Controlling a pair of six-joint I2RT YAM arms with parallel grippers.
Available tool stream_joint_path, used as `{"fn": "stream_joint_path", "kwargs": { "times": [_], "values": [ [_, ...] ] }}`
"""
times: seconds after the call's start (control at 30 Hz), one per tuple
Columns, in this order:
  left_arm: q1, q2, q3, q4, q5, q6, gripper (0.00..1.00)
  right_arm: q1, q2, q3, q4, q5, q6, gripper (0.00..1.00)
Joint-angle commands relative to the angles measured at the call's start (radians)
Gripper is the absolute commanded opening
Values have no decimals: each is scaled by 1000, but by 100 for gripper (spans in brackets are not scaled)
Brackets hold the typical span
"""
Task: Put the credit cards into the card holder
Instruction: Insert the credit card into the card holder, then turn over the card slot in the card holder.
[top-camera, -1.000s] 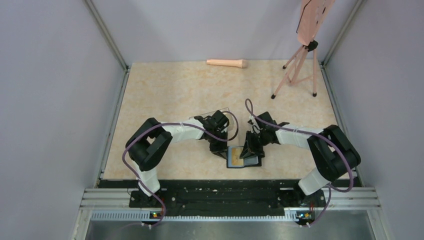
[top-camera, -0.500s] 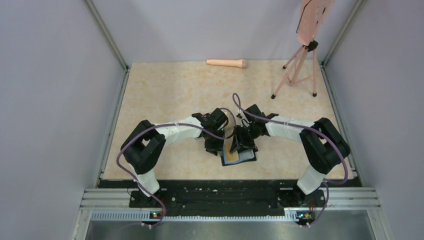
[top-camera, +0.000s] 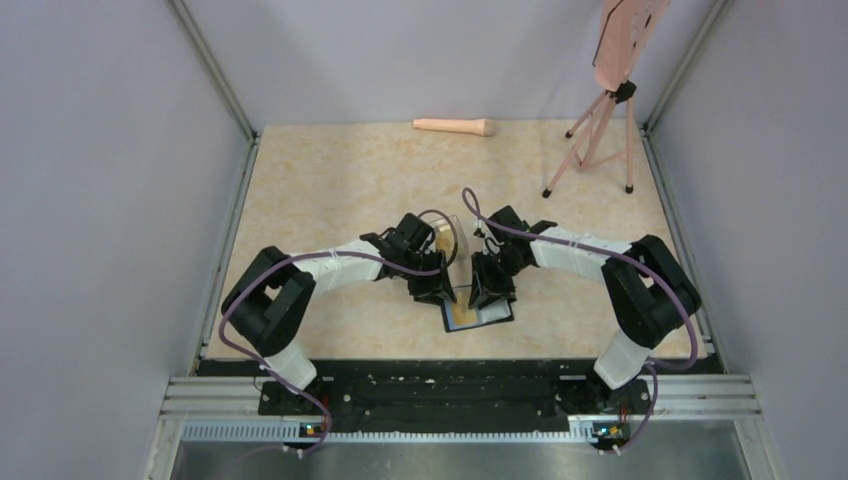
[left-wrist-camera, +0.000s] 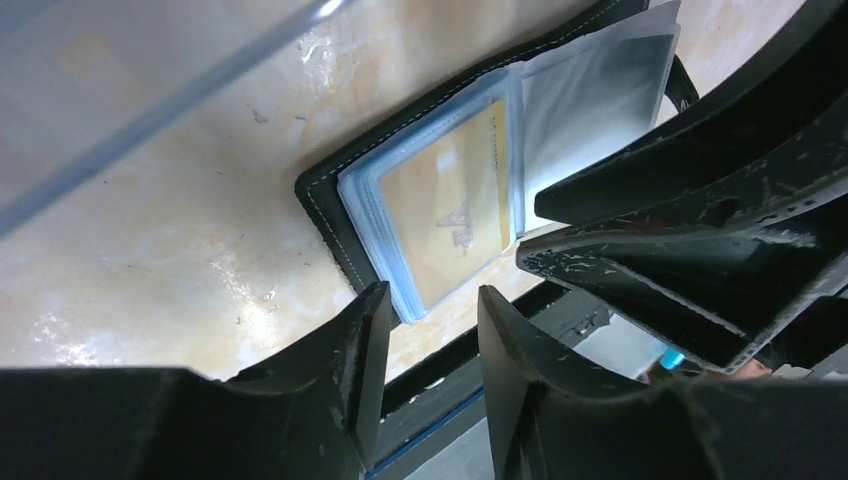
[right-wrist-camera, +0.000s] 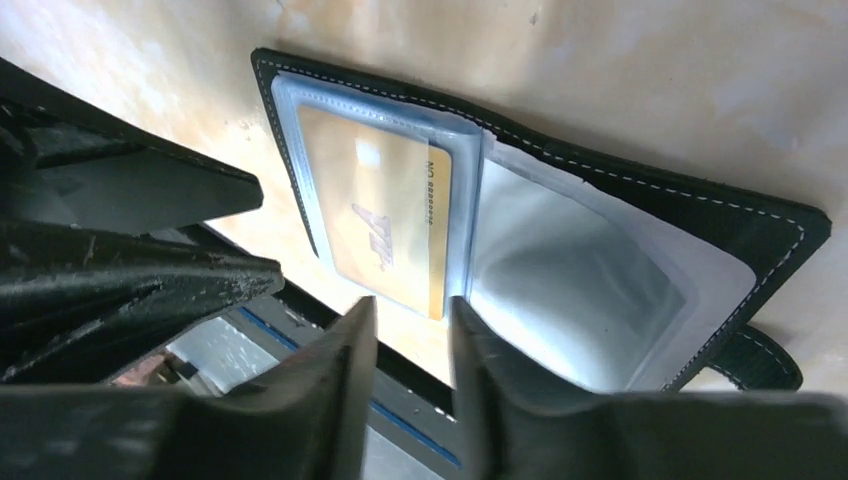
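Note:
The card holder (top-camera: 497, 314) lies open on the table near the front edge. A yellow-orange credit card (top-camera: 463, 315) sits inside the clear pocket of its left page (left-wrist-camera: 450, 215) (right-wrist-camera: 385, 225). The right-hand pockets (right-wrist-camera: 575, 275) look empty, and the clasp tab (right-wrist-camera: 760, 360) sticks out at the far corner. My left gripper (top-camera: 437, 291) (left-wrist-camera: 430, 320) hovers open just off the holder's left edge, with nothing between its fingers. Over the holder's fold, my right gripper (top-camera: 490, 291) (right-wrist-camera: 412, 315) is also open and empty. Other credit cards show in the clear plastic box.
A clear plastic box (top-camera: 450, 232) stands behind the grippers, partly hidden by the arms; its edge (left-wrist-camera: 150, 100) shows in the left wrist view. Far back lie a beige cylinder (top-camera: 455, 126) and a pink tripod (top-camera: 598, 135). The black front rail (top-camera: 450, 375) is close.
Both grippers have opened. The right gripper moved left with the holder, whose yellow card now shows in the left pocket. The left arm shifted slightly left and forward.

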Motion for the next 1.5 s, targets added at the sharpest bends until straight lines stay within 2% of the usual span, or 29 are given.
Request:
{"fn": "stream_joint_path", "kwargs": {
  "times": [0.0, 0.03, 0.13, 0.3, 0.67, 0.87, 1.2, 1.23, 1.33, 1.47],
  "values": [
    [18, -7, -41, 180, 111, -84, 41, -4, -15, 36, -3, 3, -11, 21],
    [19, 0, -41, 181, 108, -87, 39, -5, -9, 30, 3, 2, -11, 15],
    [19, 16, -44, 189, 100, -92, 38, -9, 13, 15, 15, 2, -14, 7],
    [17, 51, -35, 172, 79, -90, 38, -12, 45, -10, 39, -1, -23, 0],
    [11, 40, 19, 33, -49, -37, 42, -11, 106, -13, 40, 20, -37, 0],
    [3, 88, 50, 69, -14, -47, 42, -11, 119, -9, 38, 14, -42, 0],
    [-16, 98, 112, 82, 27, -36, 26, -11, 124, -6, 42, 0, -47, 0],
    [-18, 98, 115, 82, 28, -37, 22, -11, 123, -6, 44, -2, -48, 0],
    [-18, 98, 125, 63, 23, -33, 2, -11, 105, 0, 44, -1, -48, 0],
    [-18, 95, 158, -34, -8, 3, 0, -13, 50, 13, 51, 6, -44, 1]
  ]
}}
